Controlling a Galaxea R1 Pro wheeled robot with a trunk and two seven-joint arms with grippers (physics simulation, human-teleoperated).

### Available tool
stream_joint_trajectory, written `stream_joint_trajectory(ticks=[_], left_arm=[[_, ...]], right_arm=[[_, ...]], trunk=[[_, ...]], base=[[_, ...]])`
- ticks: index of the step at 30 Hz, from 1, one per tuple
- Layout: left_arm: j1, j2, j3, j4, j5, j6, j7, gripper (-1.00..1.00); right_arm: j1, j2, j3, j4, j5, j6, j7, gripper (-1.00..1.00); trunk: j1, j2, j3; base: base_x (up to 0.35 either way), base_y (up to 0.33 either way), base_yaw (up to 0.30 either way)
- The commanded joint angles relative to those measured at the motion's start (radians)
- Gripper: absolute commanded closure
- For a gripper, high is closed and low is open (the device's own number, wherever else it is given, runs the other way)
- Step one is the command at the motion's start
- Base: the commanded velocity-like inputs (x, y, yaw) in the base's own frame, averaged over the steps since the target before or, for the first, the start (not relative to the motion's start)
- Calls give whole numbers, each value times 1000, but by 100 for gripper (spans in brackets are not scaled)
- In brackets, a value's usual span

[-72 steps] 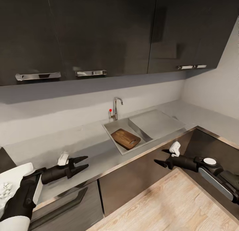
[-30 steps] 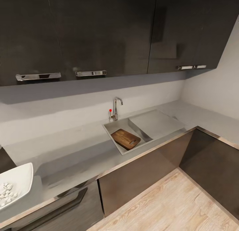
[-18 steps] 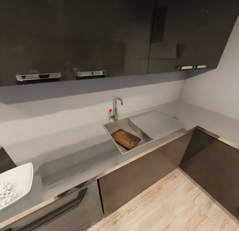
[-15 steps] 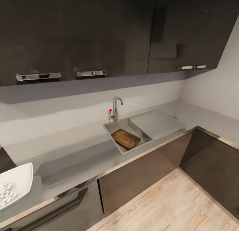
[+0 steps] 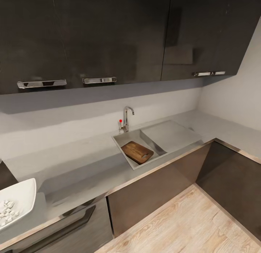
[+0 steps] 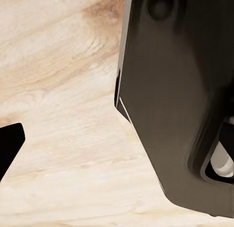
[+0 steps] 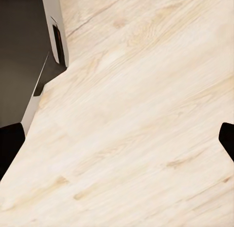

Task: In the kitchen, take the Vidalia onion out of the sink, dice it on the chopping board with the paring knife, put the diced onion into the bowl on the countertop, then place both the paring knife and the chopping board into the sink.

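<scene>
The dark brown chopping board (image 5: 137, 152) lies flat inside the steel sink (image 5: 123, 138), below the chrome tap (image 5: 127, 118). At the far left of the grey countertop (image 5: 72, 166) stands the white bowl (image 5: 21, 195) with small white diced onion pieces (image 5: 5, 208) in it. The paring knife is out of view. In the right wrist view my right gripper (image 7: 117, 141) is open over the wood floor, nothing between its two black fingertips. In the left wrist view my left gripper (image 6: 114, 139) hangs over the floor with one black fingertip (image 6: 9, 144) at the frame's edge.
A flat drainboard (image 5: 170, 135) adjoins the basin. Dark wall cabinets (image 5: 108, 35) hang above, with dark base cabinets (image 5: 152, 191) under the counter. Light wood floor (image 5: 181, 224) spreads in front. A dark part of my own body (image 6: 180, 100) is beside the left gripper.
Both arms, held out over the counter's front edge 2.4 s ago, have dropped out of the head view. Over the last second nothing has moved.
</scene>
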Motion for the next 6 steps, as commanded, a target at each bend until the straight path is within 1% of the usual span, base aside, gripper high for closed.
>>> stream_joint_trajectory(ticks=[1,6], left_arm=[[0,0,6,-2,-4,3,1,-100],[0,0,6,-3,-4,0,1,-100]], right_arm=[[0,0,8,-1,-7,-3,-3,-100],[0,0,8,-1,-7,-3,-3,-100]], trunk=[[1,-2,-2],[1,-2,-2]], base=[[0,0,0],[0,0,0]])
